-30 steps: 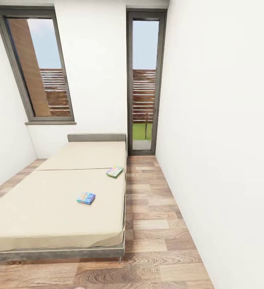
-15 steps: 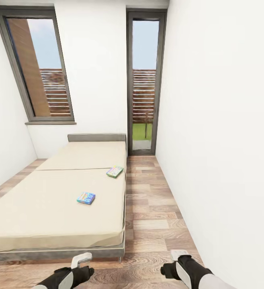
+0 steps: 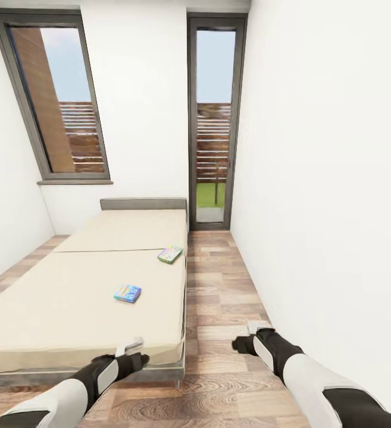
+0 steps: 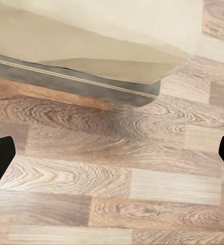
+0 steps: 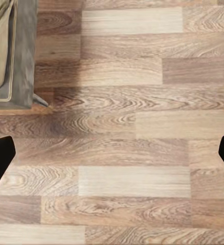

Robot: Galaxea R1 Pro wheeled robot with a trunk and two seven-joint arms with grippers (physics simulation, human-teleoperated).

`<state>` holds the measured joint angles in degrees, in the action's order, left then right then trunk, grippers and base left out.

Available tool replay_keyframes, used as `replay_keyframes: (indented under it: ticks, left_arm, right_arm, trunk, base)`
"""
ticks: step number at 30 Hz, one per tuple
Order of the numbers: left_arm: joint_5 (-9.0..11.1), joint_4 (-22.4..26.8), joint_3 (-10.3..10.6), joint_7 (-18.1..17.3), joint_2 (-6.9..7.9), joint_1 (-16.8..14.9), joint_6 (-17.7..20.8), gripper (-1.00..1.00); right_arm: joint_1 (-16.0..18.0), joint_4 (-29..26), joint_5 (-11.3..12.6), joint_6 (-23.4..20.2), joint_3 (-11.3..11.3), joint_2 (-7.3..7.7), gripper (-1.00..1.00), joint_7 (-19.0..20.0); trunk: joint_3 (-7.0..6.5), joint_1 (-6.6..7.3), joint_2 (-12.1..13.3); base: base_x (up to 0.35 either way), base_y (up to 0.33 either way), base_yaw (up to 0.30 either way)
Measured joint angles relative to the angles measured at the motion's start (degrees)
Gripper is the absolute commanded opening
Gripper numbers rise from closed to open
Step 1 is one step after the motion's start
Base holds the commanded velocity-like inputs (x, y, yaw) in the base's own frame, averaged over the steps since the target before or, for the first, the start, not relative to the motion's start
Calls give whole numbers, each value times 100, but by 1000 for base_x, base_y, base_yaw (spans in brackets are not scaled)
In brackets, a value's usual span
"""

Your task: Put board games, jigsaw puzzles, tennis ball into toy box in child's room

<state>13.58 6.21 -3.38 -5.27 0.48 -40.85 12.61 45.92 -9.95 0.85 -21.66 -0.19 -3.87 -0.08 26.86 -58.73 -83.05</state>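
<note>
Two board games lie on the bed (image 3: 70,309): a blue one (image 3: 127,293) left of and below frame centre and a green one (image 3: 170,254) (near the mattress edge). Lower left, the left gripper (image 4: 112,153) is spread wide, empty; lower right, the right gripper (image 5: 112,153) likewise, over plank floor (image 3: 231,309).

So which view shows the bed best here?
The head view: the whole bed shows, with both game boxes, blue and green, on the mattress. The left wrist view catches a mattress corner and frame; the right wrist view a frame corner.
</note>
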Motion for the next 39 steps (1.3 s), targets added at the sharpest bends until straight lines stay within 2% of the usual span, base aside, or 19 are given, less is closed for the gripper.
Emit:
replay_keyframes:
  ticks: [6,11,17,25,27,30,32,33,34,35,37,38,39]
  left_arm:
    - [10,94,-91,-10,-115,-248,200,100]
    - [22,308,-145,-10,-196,-330,346,100]
    - [33,601,-169,-14,-272,-324,475,100]
    - [24,1269,-178,-21,-421,-113,619,100]
    - [17,1674,-170,-21,-486,56,726,100]
    - [13,1934,-164,-20,-515,170,803,100]
    - [10,2552,-157,-19,-555,434,991,100]
    - [8,2563,-157,-19,-556,438,994,100]
    - [10,2913,-157,-16,-570,588,1106,100]
    - [9,2924,-157,-16,-570,593,1109,100]
    - [12,3686,-158,-8,-591,920,1348,100]
    - [11,3699,-158,-7,-592,926,1352,100]
    - [12,4084,-159,-3,-599,1092,1473,100]
  right_arm:
    - [241,-35,2,-7,1,-8,100,8]
    - [328,-162,0,-13,5,-18,100,19]
    - [360,-360,-15,-14,14,-26,100,27]
    - [342,-691,-29,-15,32,-32,100,38]
    - [333,-788,-32,-15,36,-36,100,42]
    - [328,-829,-34,-15,37,-38,100,43]
    - [322,-886,-38,-15,39,-35,100,46]
    - [321,-887,-38,-16,39,-35,100,46]
    - [319,-907,-39,-16,40,-33,100,48]
    - [319,-907,-39,-16,40,-33,100,48]
    - [316,-941,-41,-17,42,-29,100,52]
    - [316,-942,-41,-17,42,-29,100,52]
    - [313,-963,-42,-20,44,-25,100,58]
  trunk:
    - [0,0,0]
    - [0,0,0]
    - [1,0,0]
    - [1,0,0]
    - [1,0,0]
    - [1,0,0]
    - [1,0,0]
    - [1,0,0]
    - [1,0,0]
    - [1,0,0]
    - [1,0,0]
    - [1,0,0]
    - [1,0,0]
  base:
    - [0,0,0]
    - [0,0,0]
    - [0,0,0]
    - [0,0,0]
    - [0,0,0]
    - [0,0,0]
    - [0,0,0]
    - [0,0,0]
    - [0,0,0]
    - [0,0,0]
    - [0,0,0]
    - [0,0,0]
    - [0,0,0]
